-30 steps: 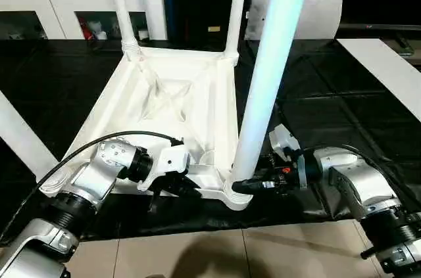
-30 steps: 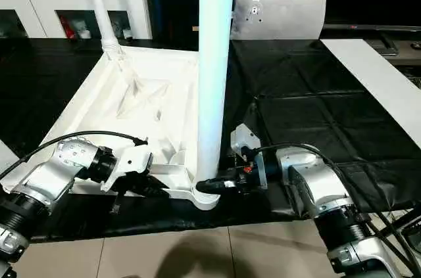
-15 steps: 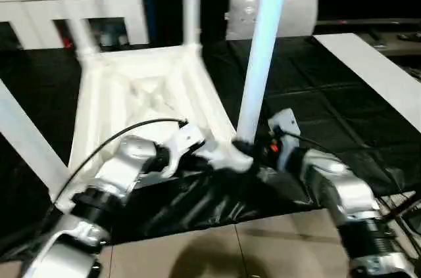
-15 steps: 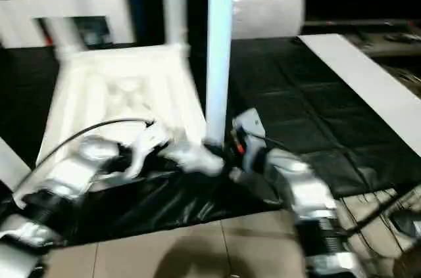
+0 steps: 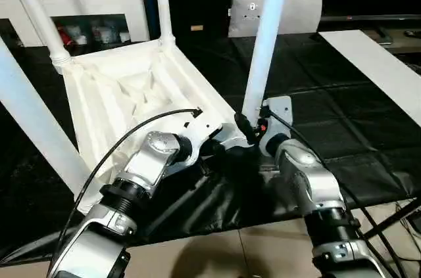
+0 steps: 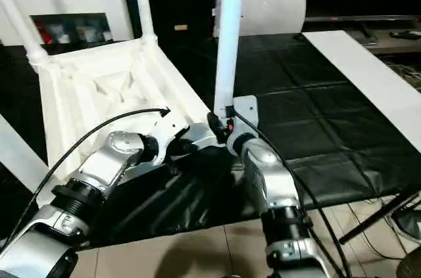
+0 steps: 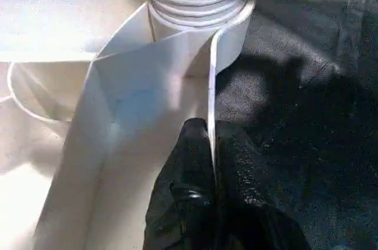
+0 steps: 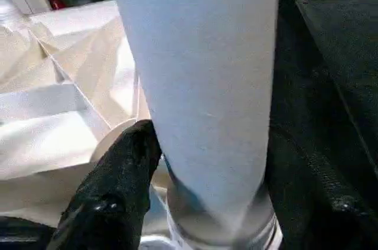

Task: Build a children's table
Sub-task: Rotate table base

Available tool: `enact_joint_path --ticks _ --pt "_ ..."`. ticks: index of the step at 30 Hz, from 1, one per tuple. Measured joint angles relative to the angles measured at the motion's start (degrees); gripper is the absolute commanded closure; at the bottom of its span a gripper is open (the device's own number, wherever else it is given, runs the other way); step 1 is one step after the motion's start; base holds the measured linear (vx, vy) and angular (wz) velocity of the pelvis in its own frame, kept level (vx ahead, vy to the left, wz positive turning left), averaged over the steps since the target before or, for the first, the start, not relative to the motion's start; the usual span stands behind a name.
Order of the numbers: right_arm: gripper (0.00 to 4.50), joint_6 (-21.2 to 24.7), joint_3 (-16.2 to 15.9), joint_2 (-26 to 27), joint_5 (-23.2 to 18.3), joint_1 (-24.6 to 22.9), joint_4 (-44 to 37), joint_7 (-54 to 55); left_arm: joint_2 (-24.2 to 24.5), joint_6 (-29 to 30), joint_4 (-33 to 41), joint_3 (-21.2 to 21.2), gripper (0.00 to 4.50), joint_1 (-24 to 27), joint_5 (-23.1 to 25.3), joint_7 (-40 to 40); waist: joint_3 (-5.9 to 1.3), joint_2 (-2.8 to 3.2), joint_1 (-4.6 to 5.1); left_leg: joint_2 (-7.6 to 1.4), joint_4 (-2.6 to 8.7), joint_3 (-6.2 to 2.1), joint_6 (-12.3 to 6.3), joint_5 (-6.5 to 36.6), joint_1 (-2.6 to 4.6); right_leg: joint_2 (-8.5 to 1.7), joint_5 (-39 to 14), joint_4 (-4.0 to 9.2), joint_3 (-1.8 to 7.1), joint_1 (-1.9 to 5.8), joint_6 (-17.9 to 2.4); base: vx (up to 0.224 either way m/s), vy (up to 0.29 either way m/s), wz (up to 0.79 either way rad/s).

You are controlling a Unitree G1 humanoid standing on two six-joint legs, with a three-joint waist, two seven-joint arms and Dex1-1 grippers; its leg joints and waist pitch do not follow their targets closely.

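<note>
On the black sheet (image 5: 342, 114) the upturned white plastic children's table (image 5: 131, 94) now lies turned, its far end swung to the left since a second ago. The left gripper (image 7: 201, 161) stays clamped together on the top's thin rim. The right gripper (image 5: 247, 130) holds its black fingers (image 8: 118, 173) around the base of the near white tapered leg (image 5: 266, 35). The legs stand in their sockets, so the building seems almost finished.

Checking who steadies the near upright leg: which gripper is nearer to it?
Right. The right gripper is around the near leg at its base. The left gripper is beside it, pinching the table top's rim next to that corner socket.
</note>
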State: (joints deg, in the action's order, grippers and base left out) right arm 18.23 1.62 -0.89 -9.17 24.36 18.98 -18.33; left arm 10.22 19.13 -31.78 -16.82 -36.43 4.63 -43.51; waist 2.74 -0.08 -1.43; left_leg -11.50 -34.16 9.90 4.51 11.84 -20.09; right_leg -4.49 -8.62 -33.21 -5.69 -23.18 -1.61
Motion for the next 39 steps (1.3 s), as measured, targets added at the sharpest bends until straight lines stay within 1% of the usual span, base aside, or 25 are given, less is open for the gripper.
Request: enact_joint_path --ticks 2,5,6,7,9,12,14,15,19,21,25,26,28,30,33,35,36,39 --pt "1.02 0.45 0.08 -1.83 -1.31 -1.94 -1.77 -3.01 0.78 -1.58 -0.02 -0.05 4.50 0.35 0.08 -0.93 0.04 0.06 -0.05 0.00 0.00 0.02 0.01 0.00 -0.01 0.01 -0.10 0.02 0.01 -0.02 0.18 0.000 0.000 0.00" --pt "0.82 1.72 -0.06 -5.09 -2.67 -4.83 -4.56 -8.09 2.22 -3.40 -0.01 -0.04 4.50 0.79 0.07 -2.56 0.05 0.09 -0.16 -0.06 0.01 0.02 0.02 -0.01 0.02 0.07 -0.09 0.00 0.01 -0.02 0.16 0.000 0.000 0.00" --pt "0.82 1.81 -0.03 -5.80 -3.06 -5.26 -5.00 -9.10 2.63 -3.82 -0.02 -0.04 4.50 0.83 0.07 -2.83 0.07 0.11 -0.14 -0.08 0.01 0.02 0.04 -0.03 0.01 0.09 -0.07 -0.01 0.01 -0.04 0.13 0.000 0.000 0.00" --pt "0.71 1.83 -0.12 -6.62 -3.67 -5.65 -5.56 -10.53 2.95 -4.27 -0.02 -0.04 4.50 0.92 0.07 -3.37 0.09 0.14 -0.16 -0.10 0.01 0.02 0.05 -0.04 0.01 0.10 -0.06 -0.01 0.00 -0.06 0.12 0.000 0.000 0.00" --pt "0.48 1.81 -1.48 -11.61 -4.81 -6.96 -8.23 -16.84 4.89 -6.20 0.08 -0.23 4.50 1.38 -0.39 -7.22 0.10 0.24 -0.40 -0.10 0.01 0.03 0.05 -0.04 0.01 0.10 -0.06 -0.01 -0.01 -0.05 0.13 0.000 0.000 0.00" --pt "0.26 1.59 -1.46 -17.86 -5.67 -7.56 -10.54 -24.10 7.79 -9.09 0.67 -0.47 4.50 2.51 -1.62 -12.72 0.09 0.26 -0.52 -0.11 0.01 0.02 0.05 -0.04 0.01 0.11 -0.07 0.00 -0.01 -0.04 0.14 0.000 0.000 0.00" --pt "0.05 1.87 -1.81 -20.08 -6.69 -7.81 -11.36 -28.49 9.54 -11.01 0.67 -0.98 4.50 2.87 -2.35 -16.19 0.09 0.25 -0.55 -0.11 0.00 0.03 0.05 -0.04 0.00 0.11 -0.07 0.01 -0.01 -0.04 0.14 0.000 0.000 0.00" --pt "0.01 2.13 -2.27 -21.14 -6.88 -7.81 -11.43 -30.30 9.96 -11.58 0.71 -1.28 4.50 2.96 -2.78 -17.92 0.09 0.25 -0.73 -0.10 0.00 0.02 0.05 -0.04 0.01 0.10 -0.07 0.02 -0.01 -0.04 0.14 0.000 0.000 0.00" --pt "0.01 2.10 -4.32 -25.21 -6.84 -7.53 -11.32 -36.61 12.14 -13.03 1.55 -2.36 4.50 3.38 -3.97 -24.55 0.10 0.24 -1.89 -0.10 -0.06 0.02 0.04 -0.03 0.05 0.05 -0.06 0.05 -0.03 -0.05 0.12 0.000 0.000 0.00" --pt "0.01 1.22 -6.17 -26.93 -6.71 -6.55 -10.95 -40.10 13.17 -13.75 1.62 -2.92 4.50 3.38 -4.46 -27.59 0.10 0.24 -2.14 -0.10 -0.07 0.02 0.04 -0.03 0.06 0.04 0.02 0.04 -0.04 -0.06 -0.02 0.000 0.000 0.00" --pt "0.01 -0.35 -8.37 -28.79 -6.73 -6.07 -10.53 -46.67 14.25 -15.57 1.66 -3.88 4.50 3.37 -4.94 -31.62 0.12 0.13 -2.57 -0.11 -0.08 0.02 0.04 -0.03 0.05 0.04 0.03 0.04 -0.06 -0.06 -0.03 0.000 0.000 0.00" --pt "0.29 -0.34 -8.84 -28.82 -6.88 -5.98 -9.95 -47.91 14.33 -15.83 1.66 -4.05 4.50 3.33 -4.93 -32.10 0.12 0.12 -2.65 -0.11 -0.09 0.02 0.04 -0.03 0.05 0.03 0.03 0.04 -0.06 -0.06 -0.03 0.000 0.000 0.00" --pt "0.29 0.14 -9.19 -28.85 -7.59 -5.96 -9.22 -50.54 14.53 -16.41 1.66 -4.52 4.50 3.20 -4.92 -33.13 0.12 0.12 -2.97 -0.11 -0.13 0.03 0.04 -0.03 0.05 0.02 0.03 0.04 -0.06 -0.06 -0.02 0.000 0.000 0.00" --pt "0.49 0.69 -10.05 -29.18 -8.74 -5.22 -8.88 -53.24 14.59 -16.91 1.66 -4.91 4.50 3.13 -4.93 -34.13 0.13 0.11 -3.23 -0.12 -0.14 0.03 0.04 -0.03 0.06 0.02 0.03 0.02 -0.06 -0.06 -0.02 0.000 0.000 0.00" --pt "0.77 1.20 -11.16 -29.65 -9.20 -3.56 -8.33 -55.98 14.59 -17.31 1.79 -5.54 4.50 2.97 -4.94 -35.38 0.12 0.09 -3.74 -0.15 -0.15 0.03 0.04 -0.04 0.06 0.03 0.02 0.00 -0.08 -0.06 -0.02 0.000 0.000 0.00" --pt "0.86 0.91 -11.46 -29.62 -9.17 -2.47 -6.54 -57.00 14.69 -17.85 1.80 -5.69 4.50 2.96 -4.94 -36.38 0.12 0.09 -3.81 -0.15 -0.18 0.04 0.04 -0.04 0.04 0.02 0.03 0.00 -0.08 -0.06 -0.03 0.000 0.000 0.00" --pt "1.04 0.79 -11.56 -29.57 -9.17 -1.97 -5.65 -57.59 14.80 -17.95 1.83 -5.77 4.50 2.96 -4.95 -36.99 0.13 0.08 -3.84 -0.15 -0.19 0.04 0.04 -0.03 0.04 0.02 0.04 0.01 -0.08 -0.05 -0.05 0.000 0.000 0.00" --pt "1.13 1.09 -11.95 -29.51 -9.24 -1.35 -4.79 -59.69 15.05 -18.11 2.21 -6.13 4.50 2.94 -4.97 -38.13 0.13 0.07 -3.89 -0.16 -0.18 0.04 0.04 -0.03 0.03 0.02 0.07 0.00 -0.08 -0.06 -0.10 0.000 0.000 0.00"
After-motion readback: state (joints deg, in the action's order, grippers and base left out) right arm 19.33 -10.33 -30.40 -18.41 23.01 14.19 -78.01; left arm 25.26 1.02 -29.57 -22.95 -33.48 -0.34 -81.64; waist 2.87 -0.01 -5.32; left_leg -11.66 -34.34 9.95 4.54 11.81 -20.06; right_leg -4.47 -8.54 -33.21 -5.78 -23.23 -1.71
